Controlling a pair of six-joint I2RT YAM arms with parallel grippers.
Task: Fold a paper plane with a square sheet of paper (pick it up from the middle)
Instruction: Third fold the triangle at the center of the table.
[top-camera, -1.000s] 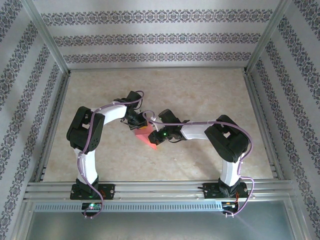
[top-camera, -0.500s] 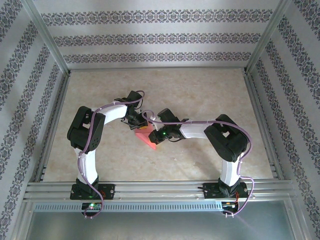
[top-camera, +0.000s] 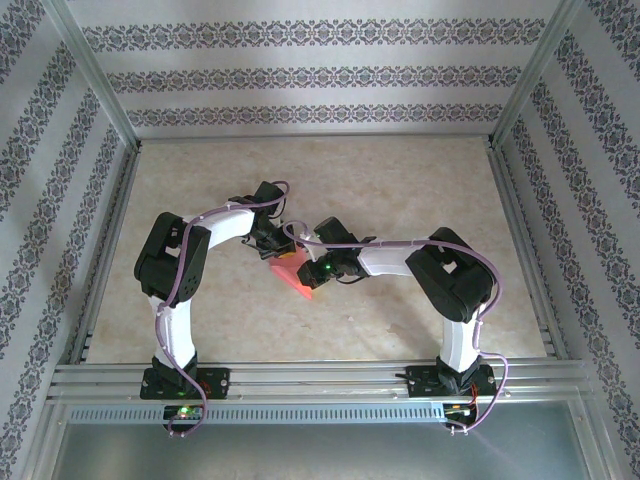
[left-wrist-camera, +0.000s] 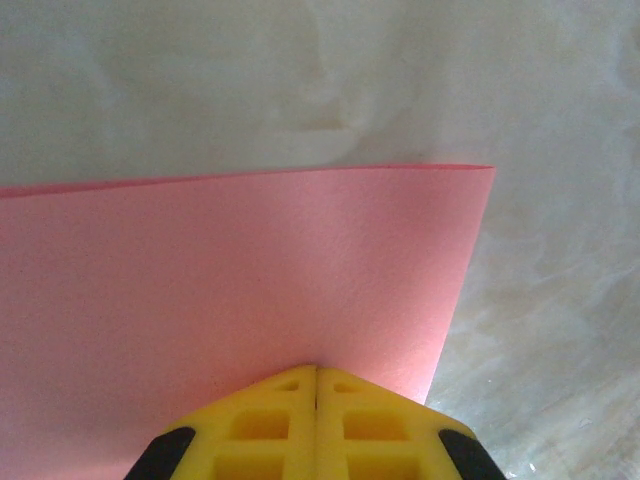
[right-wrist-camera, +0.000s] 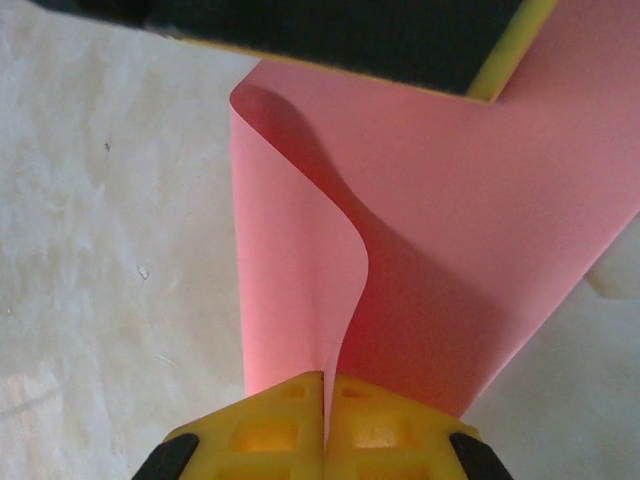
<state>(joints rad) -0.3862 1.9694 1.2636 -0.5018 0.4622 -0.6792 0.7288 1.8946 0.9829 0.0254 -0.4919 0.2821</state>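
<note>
I see the left fingers (left-wrist-camera: 270, 425) and right fingers (right-wrist-camera: 275, 430) both clamped on the thin salmon-pink paper sheet (top-camera: 293, 280), curled over the beige marbled worktop (top-camera: 400, 180) at frame centre.

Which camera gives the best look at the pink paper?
Right wrist view: the pink paper shows its curled bend up close. Left wrist view gives one flat face; top view, just a small distant patch.

Cream, marbled tabletop (top-camera: 400, 180), enclosed on three sides by walls (top-camera: 300, 75) papered in bands of dark floral pattern. Metal posts (top-camera: 95, 75) rise at the far corners. Along the near edge run silver rails (top-camera: 320, 375) and what appears to be a slotted strip (top-camera: 320, 412).
</note>
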